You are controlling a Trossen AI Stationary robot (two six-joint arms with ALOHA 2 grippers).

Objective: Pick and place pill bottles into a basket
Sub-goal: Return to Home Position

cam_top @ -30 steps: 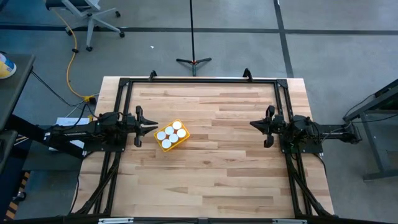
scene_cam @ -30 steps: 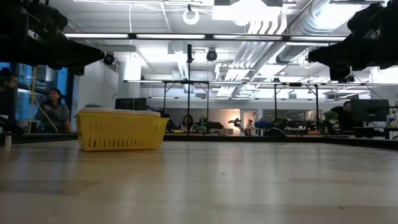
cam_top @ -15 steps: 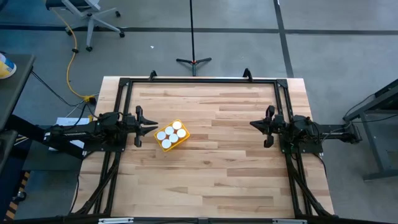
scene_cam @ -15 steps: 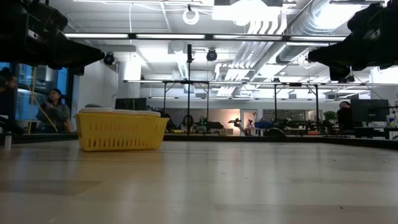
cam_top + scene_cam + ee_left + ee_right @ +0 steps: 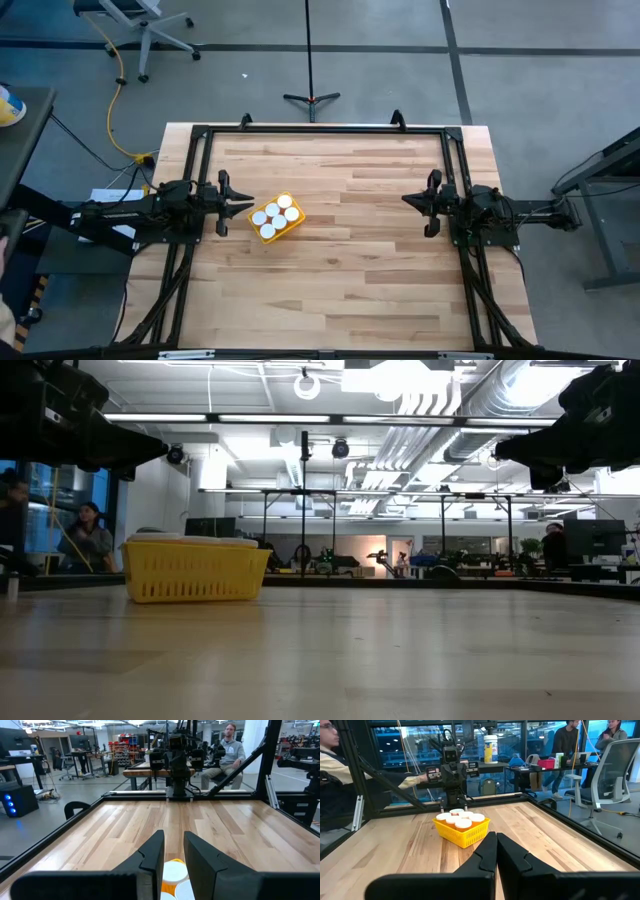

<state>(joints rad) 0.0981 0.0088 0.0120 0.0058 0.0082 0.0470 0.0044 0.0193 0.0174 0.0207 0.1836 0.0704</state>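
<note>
- Looking down, we see the basket (image 5: 269,239) on the surface (image 5: 360,280), toward 9 o'clock from the surface's middle and turned askew to its edges.
- Six bottles (image 5: 272,211) stand inside it with their white caps up, in two rows of three, packed cap to cap.
- In the right wrist view the bottles (image 5: 463,823) show orange below the caps and rise above the basket's (image 5: 462,838) rim.
- The left gripper (image 5: 249,203) hangs at 9 o'clock of the basket, just beside its wall, with its tips pointing toward 3 o'clock.
- In the low view that arm sits higher than the basket (image 5: 195,572), so the gripper seems to be clear of it, though we cannot be sure from that angle.
- In its own wrist view the left gripper (image 5: 173,835) is released and empty. Its fingers are parted by a narrow gap, and white caps (image 5: 175,869) show through that gap.
- The right gripper (image 5: 405,199) hangs at the 3 o'clock side of the surface, well apart from the basket, with its tips pointing toward 9 o'clock.
- In its wrist view the right gripper (image 5: 496,836) is clenched, finger against finger, grasping nothing.
- A person (image 5: 229,747) sits beyond the far edge of the surface in the left wrist view.
</note>
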